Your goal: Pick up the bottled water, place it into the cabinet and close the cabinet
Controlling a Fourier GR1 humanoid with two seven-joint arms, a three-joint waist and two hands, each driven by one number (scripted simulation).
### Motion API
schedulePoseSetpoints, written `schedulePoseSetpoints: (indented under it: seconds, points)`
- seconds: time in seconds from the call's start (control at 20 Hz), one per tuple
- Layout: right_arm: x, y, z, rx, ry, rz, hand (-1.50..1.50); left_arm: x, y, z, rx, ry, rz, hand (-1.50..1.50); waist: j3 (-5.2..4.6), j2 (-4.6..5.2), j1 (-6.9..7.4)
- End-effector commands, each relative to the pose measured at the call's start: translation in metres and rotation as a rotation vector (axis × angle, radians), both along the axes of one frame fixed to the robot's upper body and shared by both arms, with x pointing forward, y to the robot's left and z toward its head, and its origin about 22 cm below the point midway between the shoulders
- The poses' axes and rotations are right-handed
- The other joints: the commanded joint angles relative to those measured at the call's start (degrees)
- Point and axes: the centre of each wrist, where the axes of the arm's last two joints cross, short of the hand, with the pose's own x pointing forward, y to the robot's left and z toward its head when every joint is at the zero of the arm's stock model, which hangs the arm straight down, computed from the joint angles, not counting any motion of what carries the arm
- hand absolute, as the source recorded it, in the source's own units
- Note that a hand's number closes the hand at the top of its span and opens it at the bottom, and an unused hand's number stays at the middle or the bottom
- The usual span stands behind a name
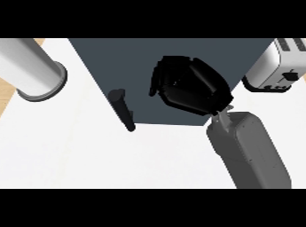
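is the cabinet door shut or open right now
Looks shut, though not certain from above. The cabinet shows one unbroken dark face with its handle at the front; no interior or bottle shows. The right hand rests on it.

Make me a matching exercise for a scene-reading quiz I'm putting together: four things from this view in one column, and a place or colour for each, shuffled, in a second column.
Things:
1. cabinet
2. toaster
3. cylinder
4. right robot hand

Places and colours:
A. white and grey, standing at the far left
B. dark slate, in the middle of the counter
C. black, over the cabinet's top
D. white, at the far right beside the cabinet

Pairs: 1-B, 2-D, 3-A, 4-C

The bottled water cannot be seen here, and the left robot hand is out of view.
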Motion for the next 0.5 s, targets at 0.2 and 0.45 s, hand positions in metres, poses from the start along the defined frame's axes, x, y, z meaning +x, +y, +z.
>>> schedulePoseSetpoints:
  seconds: [0.2,0.45]
  points:
    - [0.042,-0.009,0.008,-0.015,0.009,0.004,1.5,-0.008,0.015,0.013,0.001,0.015,-0.004,-1.5,0.08,0.59,-0.13]
    - [0.051,0.011,0.004,-0.049,0.006,0.006,1.5,-0.007,0.007,0.01,-0.017,0.016,-0.029,-1.5,0.06,0.82,0.6]
